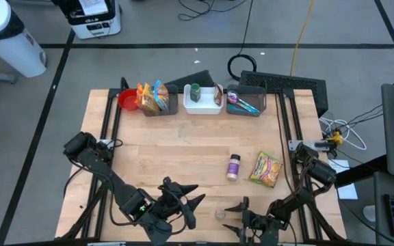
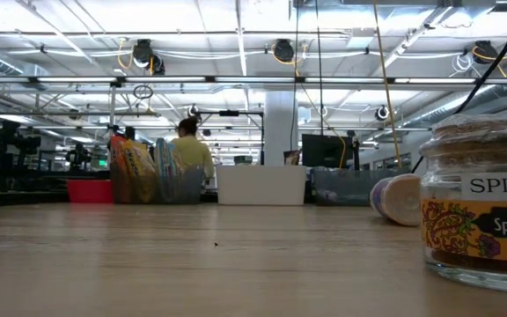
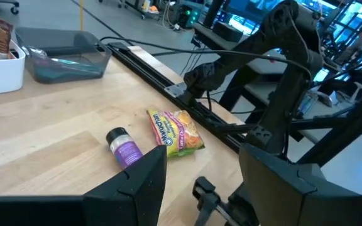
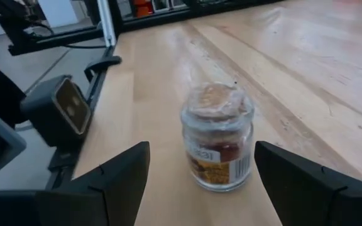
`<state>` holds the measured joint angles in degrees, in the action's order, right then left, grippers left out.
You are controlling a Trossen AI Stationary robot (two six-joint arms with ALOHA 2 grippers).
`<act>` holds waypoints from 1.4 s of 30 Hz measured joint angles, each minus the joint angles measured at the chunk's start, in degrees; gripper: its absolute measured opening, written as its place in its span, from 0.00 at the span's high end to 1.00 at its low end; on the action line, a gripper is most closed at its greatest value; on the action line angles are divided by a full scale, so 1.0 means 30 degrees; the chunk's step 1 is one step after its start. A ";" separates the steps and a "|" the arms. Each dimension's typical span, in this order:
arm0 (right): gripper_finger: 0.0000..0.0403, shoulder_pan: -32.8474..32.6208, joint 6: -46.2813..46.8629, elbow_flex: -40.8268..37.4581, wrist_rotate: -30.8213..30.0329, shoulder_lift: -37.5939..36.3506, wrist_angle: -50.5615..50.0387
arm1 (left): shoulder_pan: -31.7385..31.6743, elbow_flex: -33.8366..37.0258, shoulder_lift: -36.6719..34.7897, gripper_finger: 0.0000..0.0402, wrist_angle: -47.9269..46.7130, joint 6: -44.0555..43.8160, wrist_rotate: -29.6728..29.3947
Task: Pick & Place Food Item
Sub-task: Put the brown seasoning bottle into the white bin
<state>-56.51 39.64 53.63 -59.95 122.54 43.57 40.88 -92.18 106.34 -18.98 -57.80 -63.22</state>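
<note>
Where lettering reads "SPICE", upright spice jar (image 2: 481, 204), near edge

The spice jar (image 2: 487, 207) runs off the low view's right edge, its label cut mid-word. In the high view it (image 1: 219, 214) is too small to read. Bin contents (image 1: 242, 102) stay indistinct.
</note>
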 joint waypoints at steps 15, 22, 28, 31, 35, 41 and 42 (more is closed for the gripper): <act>0.31 0.1399 -0.1336 0.0036 -0.0050 0.2112 0.3305 | -0.0125 0.0000 0.0022 0.48 -0.0007 0.0260 0.0058; 0.31 0.1981 -0.2269 0.0029 0.1802 0.2105 0.3376 | -0.0124 0.0000 0.0029 0.48 -0.0145 0.0658 0.0077; 0.38 0.1996 -0.2461 0.0019 0.2329 0.2113 0.3334 | -0.0124 0.0001 0.0029 0.48 -0.0181 0.0670 0.0579; 0.43 0.1978 -0.2689 0.0022 0.3056 0.2113 0.3337 | -0.0124 0.0007 0.0029 0.48 -0.0215 0.0689 0.0590; 0.49 0.1967 -0.2653 0.0017 0.3417 0.2120 0.3257 | -0.0124 0.0000 0.0029 0.48 -0.0277 0.0714 0.0597; 0.53 0.1931 -0.1785 0.0015 0.3426 0.2127 0.2429 | -0.0124 0.0006 0.0029 0.48 -0.0306 0.0714 0.0628; 0.53 0.1931 -0.1591 0.0015 0.3431 0.2127 0.2233 | -0.0124 0.0001 0.0029 0.48 -0.0306 0.0713 0.0651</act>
<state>-50.72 34.86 53.67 -49.65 128.92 50.27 40.51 -92.18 106.43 -19.90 -55.66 -61.27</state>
